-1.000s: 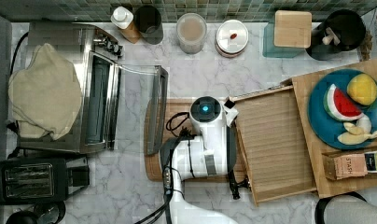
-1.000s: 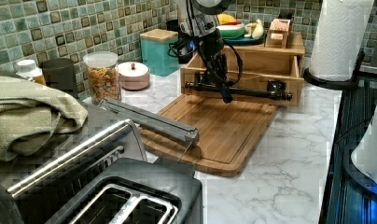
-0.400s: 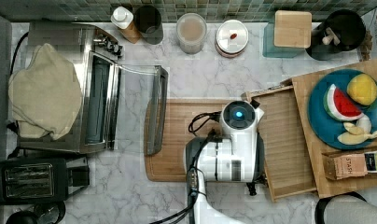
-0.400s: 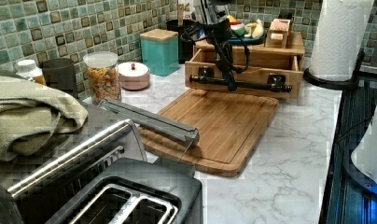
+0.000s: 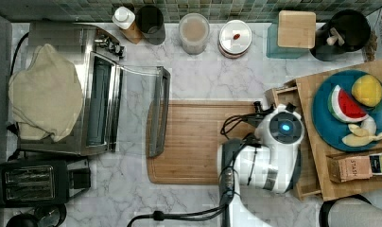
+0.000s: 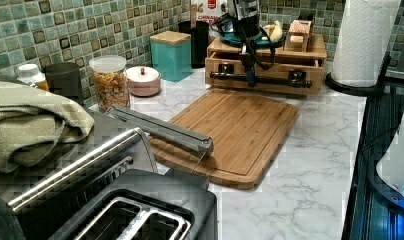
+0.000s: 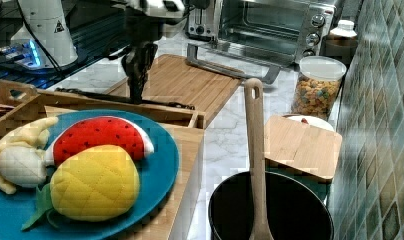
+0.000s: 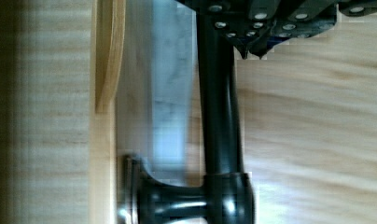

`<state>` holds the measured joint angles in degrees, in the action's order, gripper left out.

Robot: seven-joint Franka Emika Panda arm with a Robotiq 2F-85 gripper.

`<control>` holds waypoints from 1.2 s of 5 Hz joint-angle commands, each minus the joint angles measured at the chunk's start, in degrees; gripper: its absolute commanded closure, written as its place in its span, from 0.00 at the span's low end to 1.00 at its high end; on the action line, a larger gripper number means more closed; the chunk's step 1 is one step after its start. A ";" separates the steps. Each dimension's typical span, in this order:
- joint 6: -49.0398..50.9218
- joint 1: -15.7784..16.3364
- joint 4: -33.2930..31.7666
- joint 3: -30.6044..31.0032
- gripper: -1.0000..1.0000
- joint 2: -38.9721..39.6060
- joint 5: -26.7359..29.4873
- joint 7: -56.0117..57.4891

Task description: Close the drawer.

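Note:
The drawer [image 6: 272, 86] is a light-wood tray set in a wooden stand [image 6: 316, 51], with only a narrow strip sticking out. In the top view its front corner [image 5: 277, 96] shows beside my arm, which covers the rest. A black bar handle [image 6: 285, 80] runs across the drawer's front. My gripper [image 6: 250, 78] reaches down from above and meets this bar near its middle. In the right view the gripper [image 7: 136, 95] touches the handle [image 7: 162, 104] at the drawer's front edge. The wrist view has the black bar [image 8: 221, 116] running just under the gripper.
A bamboo cutting board [image 5: 198, 142] lies in front of the drawer. The toaster oven's open door [image 5: 158, 111] hangs over the board's far side. A blue plate [image 5: 321, 118] of toy fruit sits on the stand. Jars [image 5: 194, 32] line the tiled wall.
The drawer has slid far into the stand. My arm moved with it toward the top view's right, staying at the handle.

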<state>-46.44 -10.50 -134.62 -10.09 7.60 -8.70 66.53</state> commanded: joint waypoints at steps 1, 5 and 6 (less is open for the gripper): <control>-5.16 -7.43 14.75 -7.00 1.00 6.55 -4.04 3.92; -2.93 -7.13 21.51 -9.93 1.00 10.67 -5.23 4.47; -2.98 -6.83 21.51 -10.25 1.00 10.70 -5.07 4.56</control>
<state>-43.11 -10.68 -124.33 -14.19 15.58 -11.55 66.58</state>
